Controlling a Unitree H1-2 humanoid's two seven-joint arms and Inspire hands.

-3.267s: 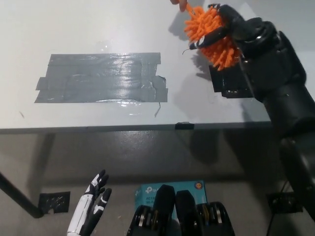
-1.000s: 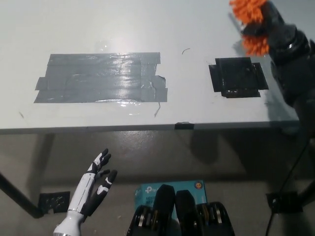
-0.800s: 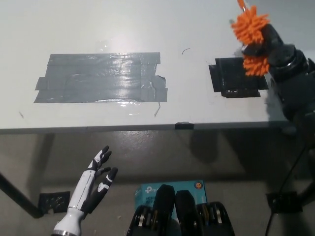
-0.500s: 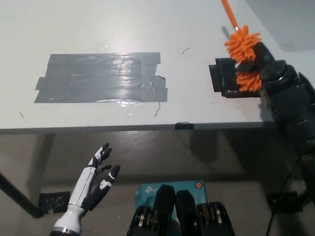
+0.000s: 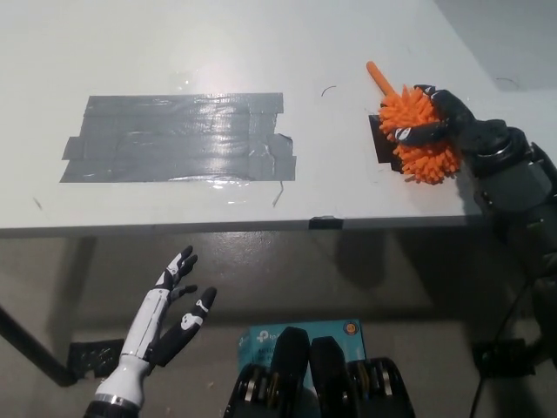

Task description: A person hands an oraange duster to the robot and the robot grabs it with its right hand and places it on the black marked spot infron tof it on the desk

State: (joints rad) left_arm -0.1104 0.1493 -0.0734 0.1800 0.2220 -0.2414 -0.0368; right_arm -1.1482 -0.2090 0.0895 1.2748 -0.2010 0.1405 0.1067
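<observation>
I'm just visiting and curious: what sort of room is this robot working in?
Probably a robotics lab or test room. A plain white desk carries taped marks: a grey tape patch and a black spot, where the right hand holds an orange duster.

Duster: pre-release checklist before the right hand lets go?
1. Orange duster over the black marked spot: ok, it covers most of the mark.
2. Duster resting on the desk: cannot tell; contact is hidden under the fibres.
3. Right hand grip: ok, fingers wrap the duster head.
4. Duster handle clear of the desk edge: ok, it points up-left, over the desk.
5. Left hand out of the way: ok, open below the desk edge.
6. Grey tape patch clear of the drop zone: ok, well left.
</observation>
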